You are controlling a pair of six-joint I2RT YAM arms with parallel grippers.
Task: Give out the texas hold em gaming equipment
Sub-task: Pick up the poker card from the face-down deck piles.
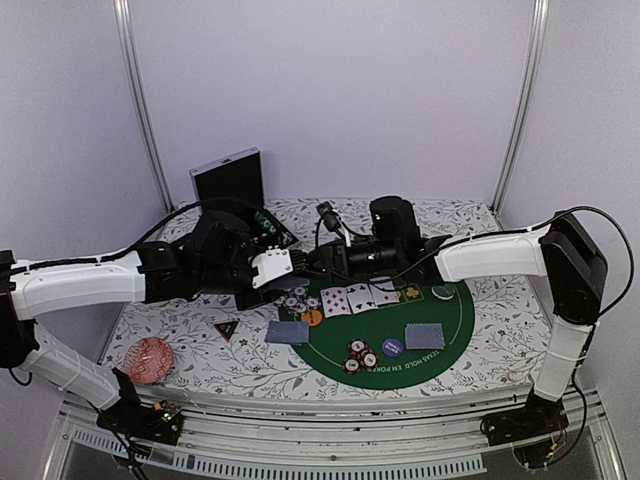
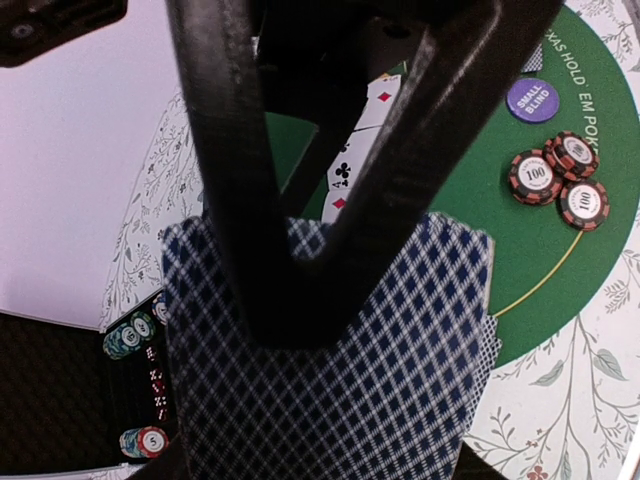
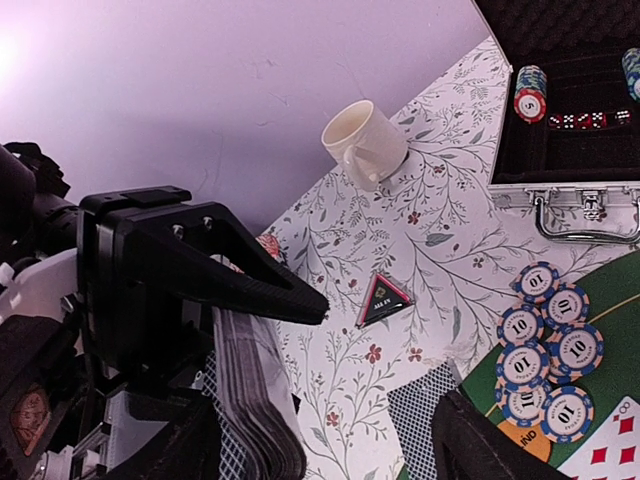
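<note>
My left gripper (image 2: 330,360) is part open around a deck of blue-backed playing cards (image 2: 420,330), held above the green mat's (image 1: 450,320) left edge. My right gripper (image 3: 330,430) faces it, open, its left finger (image 3: 180,450) beside the deck's edge (image 3: 255,400) without pinching it. Both grippers meet at the mat's back left (image 1: 300,265). On the mat lie face-up cards (image 1: 350,297), blue chips (image 3: 545,340), red chips (image 2: 560,180), a purple button (image 2: 529,99), an orange button (image 1: 312,318), a pale-green button (image 1: 442,293) and two face-down card pairs (image 1: 287,332) (image 1: 424,336). The black triangular marker (image 3: 384,297) lies off the mat.
An open chip case (image 3: 570,100) with chips and dice stands at the back left. A cream mug (image 3: 365,145) stands upright on the floral cloth. A red patterned round object (image 1: 150,360) sits at the front left.
</note>
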